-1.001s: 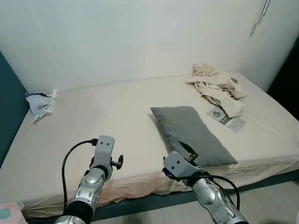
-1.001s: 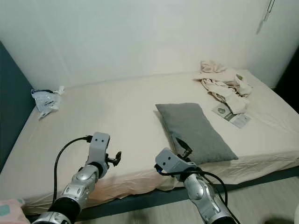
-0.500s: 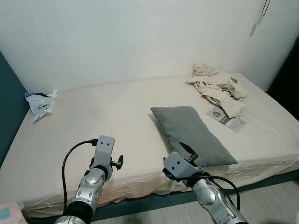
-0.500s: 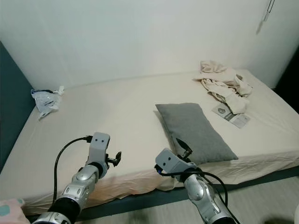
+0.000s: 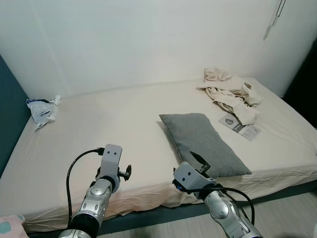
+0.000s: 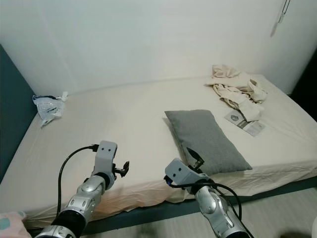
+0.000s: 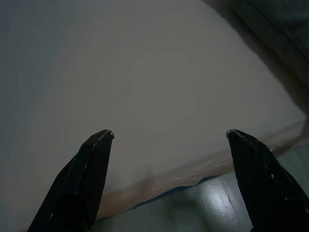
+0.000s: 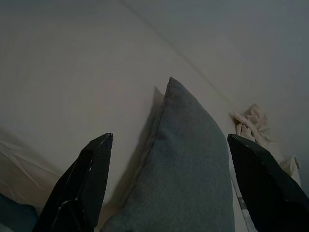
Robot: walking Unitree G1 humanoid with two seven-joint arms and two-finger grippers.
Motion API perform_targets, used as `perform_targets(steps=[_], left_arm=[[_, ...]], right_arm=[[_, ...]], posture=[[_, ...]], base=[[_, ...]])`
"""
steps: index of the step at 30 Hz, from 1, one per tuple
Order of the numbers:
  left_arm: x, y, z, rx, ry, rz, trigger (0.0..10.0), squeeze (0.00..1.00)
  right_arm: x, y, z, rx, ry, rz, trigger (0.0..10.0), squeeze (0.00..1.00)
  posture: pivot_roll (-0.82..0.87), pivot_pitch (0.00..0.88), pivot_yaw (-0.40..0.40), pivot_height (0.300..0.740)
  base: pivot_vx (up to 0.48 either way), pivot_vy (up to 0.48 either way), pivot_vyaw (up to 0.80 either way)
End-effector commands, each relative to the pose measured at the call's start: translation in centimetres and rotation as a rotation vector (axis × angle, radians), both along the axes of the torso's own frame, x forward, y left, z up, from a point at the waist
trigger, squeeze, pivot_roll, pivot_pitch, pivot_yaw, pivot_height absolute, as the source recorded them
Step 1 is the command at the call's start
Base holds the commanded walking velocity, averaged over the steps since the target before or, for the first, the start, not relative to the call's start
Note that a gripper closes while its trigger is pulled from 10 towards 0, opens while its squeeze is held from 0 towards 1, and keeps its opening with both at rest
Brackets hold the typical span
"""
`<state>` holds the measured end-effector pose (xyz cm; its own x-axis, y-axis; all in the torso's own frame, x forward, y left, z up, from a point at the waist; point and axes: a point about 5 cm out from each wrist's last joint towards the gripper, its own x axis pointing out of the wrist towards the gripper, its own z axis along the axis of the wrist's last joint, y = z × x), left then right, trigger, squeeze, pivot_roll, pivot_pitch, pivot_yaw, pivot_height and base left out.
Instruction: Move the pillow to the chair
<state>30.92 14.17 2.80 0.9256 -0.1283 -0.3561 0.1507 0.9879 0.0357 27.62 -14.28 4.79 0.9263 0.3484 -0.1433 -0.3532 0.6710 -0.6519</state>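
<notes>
A grey pillow [image 5: 203, 143] lies flat on the cream bed [image 5: 99, 129], toward its near right side. My right gripper [image 5: 199, 161] hovers open just before the pillow's near end, above the bed's front edge. In the right wrist view the pillow [image 8: 188, 169] stretches away between the spread fingers [image 8: 82, 188]. My left gripper [image 5: 126, 172] is open over the bare sheet to the left of the pillow. In the left wrist view its fingers [image 7: 82, 179] frame the sheet and the mattress edge. No chair is in view.
Crumpled beige clothes [image 5: 230, 91] and a printed booklet [image 5: 240, 125] lie at the bed's far right. A plastic bag [image 5: 42, 110] sits at the far left by a teal panel [image 5: 7, 114]. Grey floor [image 5: 287, 213] runs along the bed's front.
</notes>
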Motion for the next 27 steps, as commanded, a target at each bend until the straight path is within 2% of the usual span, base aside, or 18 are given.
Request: perform_targets(steps=[1,23,27], left_arm=[[-0.40,0.12,-0.52,-0.001,0.019,0.004,10.0,0.00],[-0.53,0.14,-0.69,-0.002,0.028,0.010,10.0,0.00],[-0.58,0.22,-0.73,-0.023,0.030,0.028,10.0,0.00]], right_arm=[[-0.11,-0.02,0.04,0.018,-0.003,-0.002,10.0,0.00],[0.04,-0.05,0.20,0.002,-0.007,0.005,10.0,0.00],[0.04,-0.15,0.22,0.005,-0.007,0.003,10.0,0.00]], posture=[[-0.09,0.038,0.031,0.740],[-0.09,0.059,0.031,0.740],[-0.08,0.062,0.027,0.740]], base=[[0.000,0.000,0.00],[0.000,0.000,0.00],[0.000,0.000,0.00]])
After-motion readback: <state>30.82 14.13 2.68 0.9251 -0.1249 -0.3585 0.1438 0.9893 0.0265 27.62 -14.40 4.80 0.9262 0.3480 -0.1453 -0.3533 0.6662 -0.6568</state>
